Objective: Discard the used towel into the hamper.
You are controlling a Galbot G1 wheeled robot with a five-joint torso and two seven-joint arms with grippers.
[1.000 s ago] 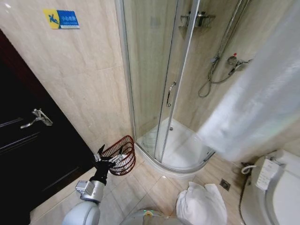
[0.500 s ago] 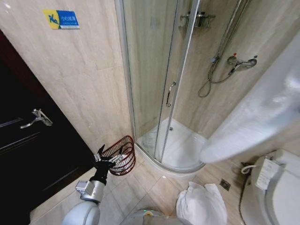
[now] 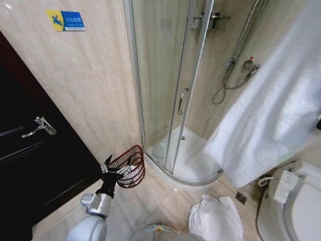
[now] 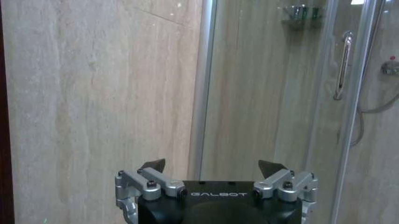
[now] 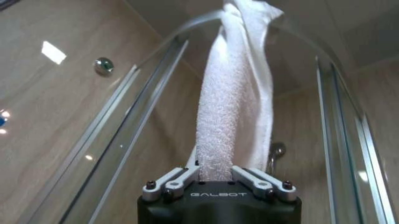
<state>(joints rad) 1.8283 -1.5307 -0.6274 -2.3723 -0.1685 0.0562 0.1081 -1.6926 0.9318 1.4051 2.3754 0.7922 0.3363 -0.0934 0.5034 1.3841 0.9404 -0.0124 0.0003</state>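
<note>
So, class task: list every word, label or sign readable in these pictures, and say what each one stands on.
"GALBOT": on the left gripper body.
"GALBOT": on the right gripper body, shut on the towel.
Blue and yellow wall sign: lettering too small to read.
Toilet control panel: markings too small to read.

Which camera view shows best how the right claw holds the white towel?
The right wrist view: there the right claw is shut on the white towel, which runs out from between its fingers. The head view shows the towel as a broad hanging sheet, without the grip. The left wrist view shows the left claw, open.
</note>
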